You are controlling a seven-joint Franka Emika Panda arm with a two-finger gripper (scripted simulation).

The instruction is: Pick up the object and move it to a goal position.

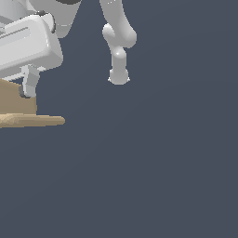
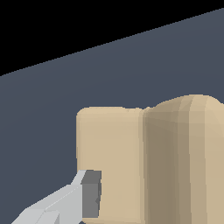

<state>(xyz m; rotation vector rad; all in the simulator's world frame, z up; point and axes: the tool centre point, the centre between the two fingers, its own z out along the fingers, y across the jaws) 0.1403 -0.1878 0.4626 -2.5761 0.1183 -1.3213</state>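
The object (image 1: 18, 104) is a tan L-shaped piece at the exterior view's left edge, with one plate upright and one plate (image 1: 35, 121) flat, pointing to the exterior view's right. My gripper (image 1: 22, 90) comes down on the upright plate from above. One finger (image 1: 29, 84) shows at that plate's top; the other is hidden. In the wrist view the object (image 2: 144, 162) fills the frame's lower right, and one grey fingertip (image 2: 90, 192) presses against its flat face. The gripper looks shut on the upright plate. I cannot tell if the object rests on the floor or hangs above it.
The arm's white links and base (image 1: 119, 56) stand at the back, in the exterior view's upper middle. The plain dark grey floor (image 1: 148, 176) stretches all around. No goal marker shows.
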